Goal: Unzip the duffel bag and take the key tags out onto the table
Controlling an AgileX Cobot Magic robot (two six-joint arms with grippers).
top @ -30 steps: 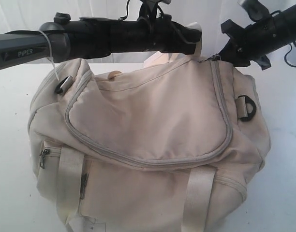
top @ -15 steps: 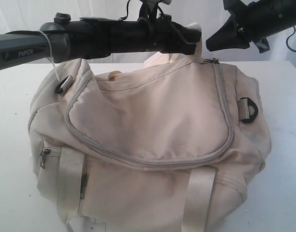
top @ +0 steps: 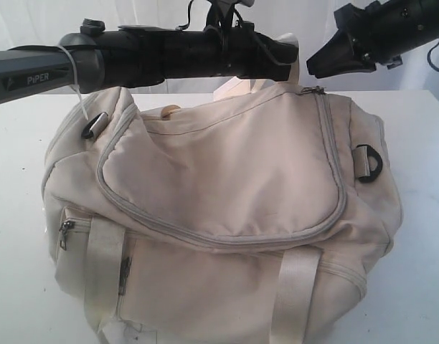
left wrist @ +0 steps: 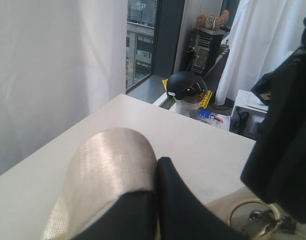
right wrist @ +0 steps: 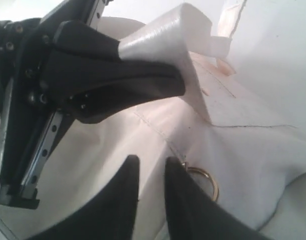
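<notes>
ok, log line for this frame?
duffel bag: zipped, on table | left gripper: shut on handle | right gripper: slightly open, empty, near zipper pull | key tags: not visible

bag [top: 227, 208] fills mid-table; bare table [top: 15, 143] lies open at 9 and 3 o'clock. left arm [top: 169, 54] bars the bag's 12 o'clock edge, left gripper [top: 288, 66] pinching a handle [right wrist: 168, 37] there. right gripper [top: 312, 69] hangs at 1 o'clock, clear above the zipper [top: 327, 136] end.

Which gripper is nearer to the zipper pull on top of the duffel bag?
Right. The right gripper hangs just above the zipper pull, jaws slightly apart, not touching. The left gripper is shut on the webbing handle, farther off.
</notes>
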